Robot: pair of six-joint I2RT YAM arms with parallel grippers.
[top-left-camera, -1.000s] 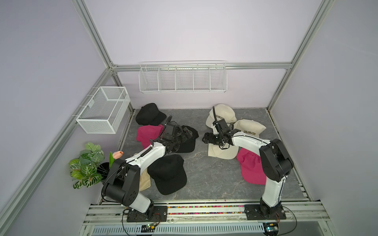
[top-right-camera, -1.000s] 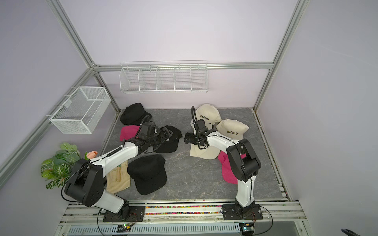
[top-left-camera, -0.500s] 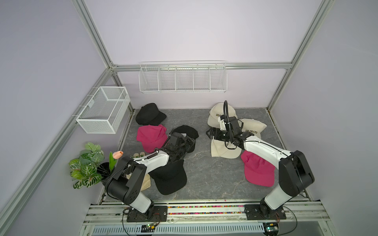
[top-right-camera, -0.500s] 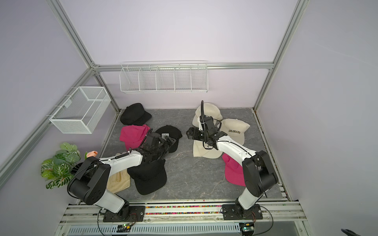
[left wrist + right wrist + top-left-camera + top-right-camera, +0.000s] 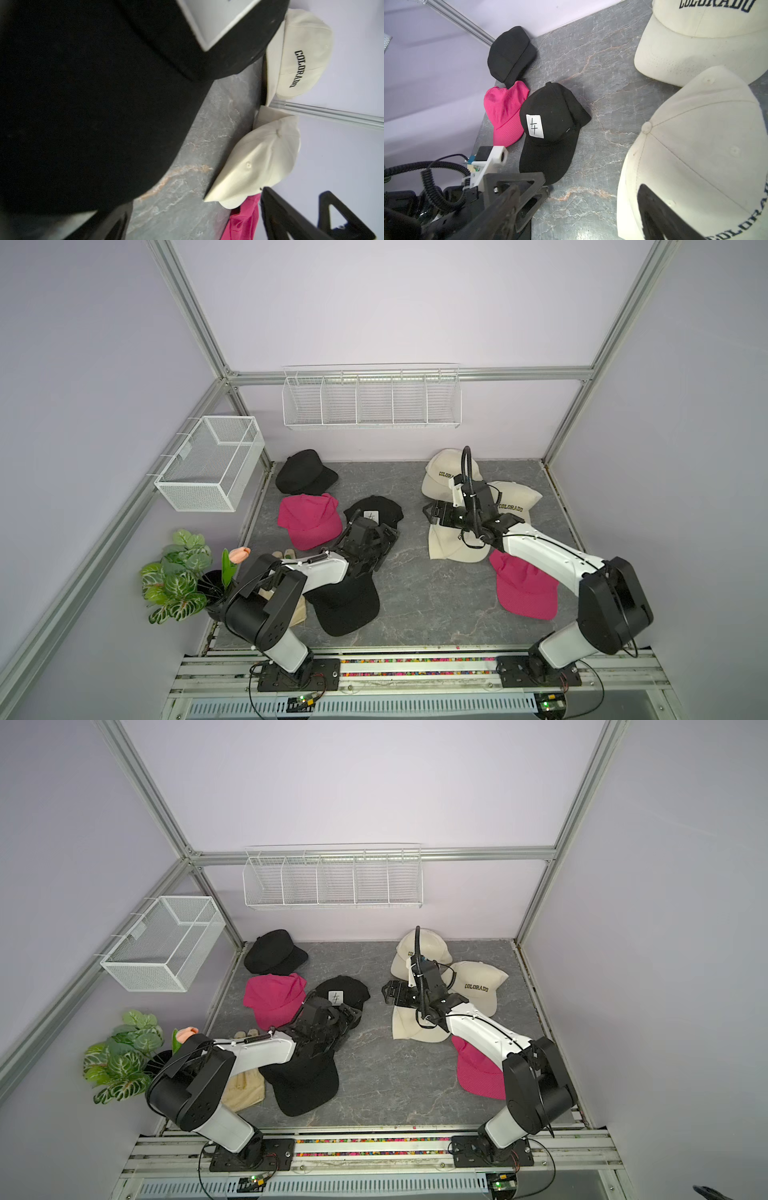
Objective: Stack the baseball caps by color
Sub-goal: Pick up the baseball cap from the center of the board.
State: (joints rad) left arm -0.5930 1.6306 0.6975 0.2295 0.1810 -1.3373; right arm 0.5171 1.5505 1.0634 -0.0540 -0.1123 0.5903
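Observation:
Three black baseball caps lie on the left: one at the back (image 5: 305, 472), one with a white patch (image 5: 376, 510), one at the front (image 5: 345, 601). A pink cap (image 5: 309, 518) sits between them, another (image 5: 523, 593) lies front right. Three cream COLORADO caps (image 5: 444, 472) (image 5: 515, 502) (image 5: 453, 547) cluster at the right. My left gripper (image 5: 382, 539) is open and low at the patch cap's brim (image 5: 104, 104). My right gripper (image 5: 432, 514) hangs open over the left edge of the front cream cap (image 5: 695, 155), holding nothing.
A beige cloth bag (image 5: 297, 610) lies under my left arm by the front black cap. A potted plant (image 5: 183, 580) stands outside the left edge. Wire baskets hang on the left wall (image 5: 212, 464) and back wall (image 5: 372, 398). Bare grey floor (image 5: 415, 585) lies between the arms.
My left gripper has drawn back toward the front, uncovering the patch cap, which now lies free beside the pink cap. My right arm has swung its elbow right, with the gripper rising.

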